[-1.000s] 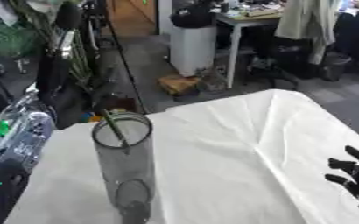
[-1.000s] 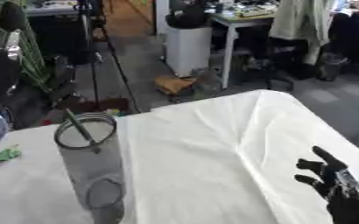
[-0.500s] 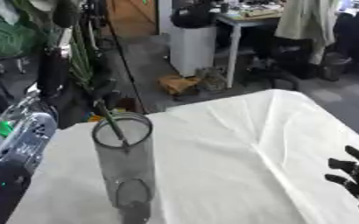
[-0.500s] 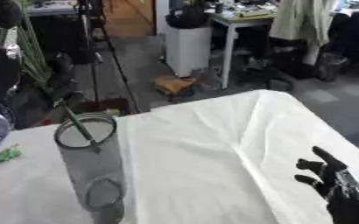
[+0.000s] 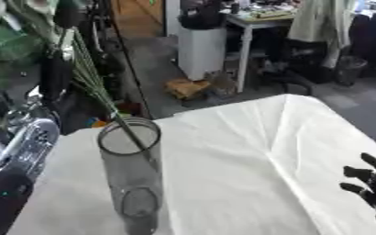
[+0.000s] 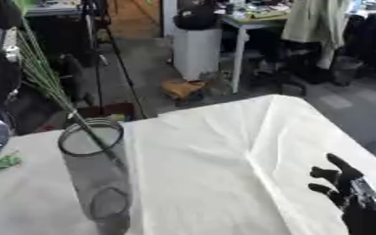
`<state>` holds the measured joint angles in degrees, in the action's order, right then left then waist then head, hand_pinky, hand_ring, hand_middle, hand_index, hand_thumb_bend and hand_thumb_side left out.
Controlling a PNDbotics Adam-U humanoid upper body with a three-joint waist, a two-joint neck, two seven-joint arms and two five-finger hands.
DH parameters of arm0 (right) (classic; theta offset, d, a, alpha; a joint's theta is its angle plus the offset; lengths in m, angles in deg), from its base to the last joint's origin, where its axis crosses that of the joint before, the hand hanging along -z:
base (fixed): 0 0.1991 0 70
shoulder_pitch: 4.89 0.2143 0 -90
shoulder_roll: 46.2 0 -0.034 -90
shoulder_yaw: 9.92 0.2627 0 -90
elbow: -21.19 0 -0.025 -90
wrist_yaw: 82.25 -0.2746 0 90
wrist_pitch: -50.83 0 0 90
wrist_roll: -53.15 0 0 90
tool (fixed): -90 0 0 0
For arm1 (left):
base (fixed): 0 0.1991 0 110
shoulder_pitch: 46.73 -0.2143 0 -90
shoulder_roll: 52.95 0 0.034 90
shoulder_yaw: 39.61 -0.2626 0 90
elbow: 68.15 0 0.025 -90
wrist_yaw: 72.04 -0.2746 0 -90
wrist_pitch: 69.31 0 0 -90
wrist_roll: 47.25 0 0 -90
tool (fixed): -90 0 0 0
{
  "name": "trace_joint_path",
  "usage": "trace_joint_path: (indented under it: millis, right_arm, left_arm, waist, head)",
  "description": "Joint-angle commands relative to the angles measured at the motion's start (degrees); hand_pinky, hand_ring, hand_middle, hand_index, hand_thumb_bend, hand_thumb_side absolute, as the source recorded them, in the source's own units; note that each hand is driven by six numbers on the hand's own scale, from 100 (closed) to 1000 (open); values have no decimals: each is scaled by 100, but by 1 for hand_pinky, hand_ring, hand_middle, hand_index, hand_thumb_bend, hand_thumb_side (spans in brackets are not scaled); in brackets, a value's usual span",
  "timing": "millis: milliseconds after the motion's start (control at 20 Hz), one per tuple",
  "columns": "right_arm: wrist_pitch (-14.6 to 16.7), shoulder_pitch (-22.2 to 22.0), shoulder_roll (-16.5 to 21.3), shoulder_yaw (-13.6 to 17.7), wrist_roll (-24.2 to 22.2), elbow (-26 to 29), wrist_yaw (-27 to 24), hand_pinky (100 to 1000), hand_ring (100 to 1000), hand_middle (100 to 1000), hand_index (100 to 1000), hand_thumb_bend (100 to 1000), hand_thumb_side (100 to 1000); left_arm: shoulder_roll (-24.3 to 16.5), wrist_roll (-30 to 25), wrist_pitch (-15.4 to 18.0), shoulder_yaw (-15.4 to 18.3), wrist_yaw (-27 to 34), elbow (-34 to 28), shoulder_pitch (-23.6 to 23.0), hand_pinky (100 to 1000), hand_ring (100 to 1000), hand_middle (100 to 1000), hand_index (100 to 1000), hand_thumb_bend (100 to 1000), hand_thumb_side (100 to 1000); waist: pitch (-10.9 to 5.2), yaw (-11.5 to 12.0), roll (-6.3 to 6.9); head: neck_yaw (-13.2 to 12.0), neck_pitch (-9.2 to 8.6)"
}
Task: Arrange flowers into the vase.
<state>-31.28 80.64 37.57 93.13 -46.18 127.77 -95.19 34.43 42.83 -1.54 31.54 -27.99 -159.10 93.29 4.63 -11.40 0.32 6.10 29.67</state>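
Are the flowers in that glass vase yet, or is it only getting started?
Partly done: green stems already slant down into the clear vase, with the tops still up at the upper left. The left hand cannot be made out. The right hand rests open, idle at the lower right. Letting go is left.

White cloth (image 5: 247, 156), bin (image 5: 201, 50), desk (image 5: 259, 20) behind.

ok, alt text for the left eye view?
Green flower stems lean into a clear glass vase on a white-clothed table, held from above at upper left. The right hand rests open at the lower right.
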Motion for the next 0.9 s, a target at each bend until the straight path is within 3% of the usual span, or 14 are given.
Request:
trace_joint_path:
  millis: [50,100,600,900]
  right_arm:
    - [24,54,68,11,-22,59,-15,773,901,659,960,100,1000]
    - [24,54,68,11,-22,59,-15,773,900,659,960,100,1000]
    - [27,51,68,19,-26,57,-16,773,899,659,960,100,1000]
    - [29,46,64,21,-32,55,-15,773,898,659,960,100,1000]
  left_arm:
    - [-17,-33,15,25,-74,-45,127,466,348,342,456,1000,804]
    - [-18,-36,16,26,-80,-43,127,530,424,423,446,1000,809]
    - [-126,-145,69,75,-889,5,143,564,454,451,446,1000,744]
    - [-123,-272,110,102,-1052,88,102,570,459,453,439,1000,707]
  waist:
    - [-44,-4,-21]
    - [-44,-3,-21]
    - [-47,-3,-24]
    - [-45,2,-31]
  head:
    - [-5,15]
    - [-4,15]
    - [1,-5]
    - [5,-10]
